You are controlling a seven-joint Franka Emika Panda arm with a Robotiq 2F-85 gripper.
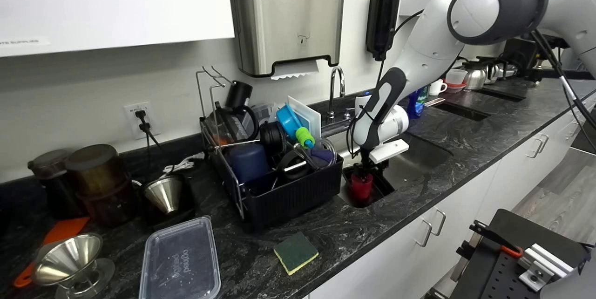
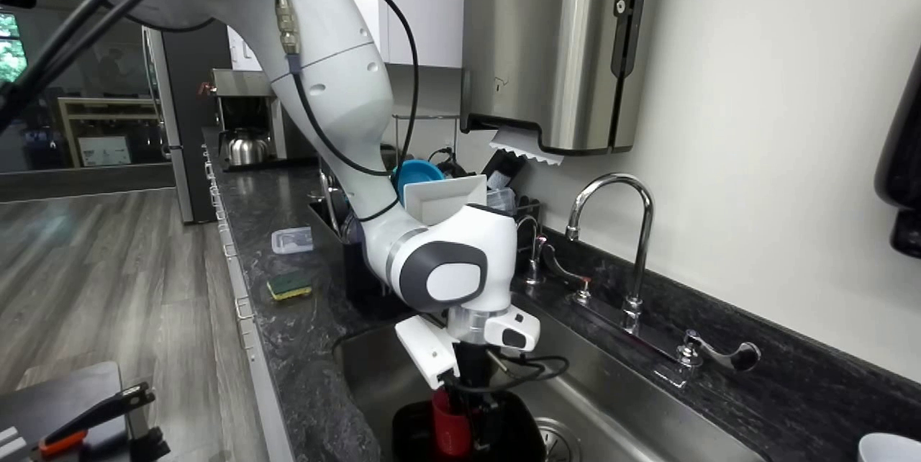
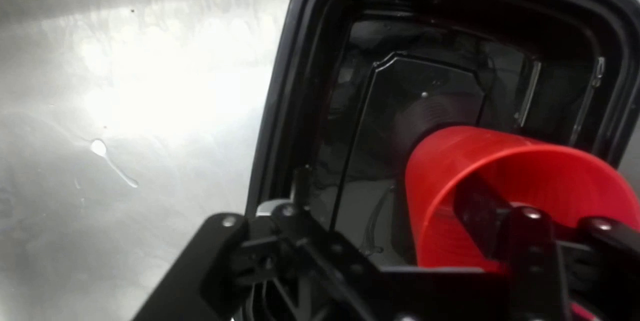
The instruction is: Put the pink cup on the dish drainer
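The pink cup (image 1: pixel 361 187) stands mouth up in a black tub (image 3: pixel 285 96) inside the sink. It also shows in an exterior view (image 2: pixel 451 427) and in the wrist view (image 3: pixel 450 156). My gripper (image 3: pixel 390 196) is open. One finger reaches down inside the cup's mouth and the other is outside it, with the cup's wall between them; a gap shows between the outer finger and the wall. The dish drainer (image 1: pixel 298 201) stands on the counter beside the sink, full of dishes. It is partly hidden behind my arm in an exterior view (image 2: pixel 357 260).
The drainer holds a blue bowl (image 1: pixel 288 121), a white plate (image 1: pixel 307 119) and a dark blue container (image 1: pixel 248 163). A tall faucet (image 2: pixel 637 232) rises behind the sink. A sponge (image 1: pixel 296 251), a clear container (image 1: pixel 180 261) and metal funnels (image 1: pixel 70 257) lie on the counter.
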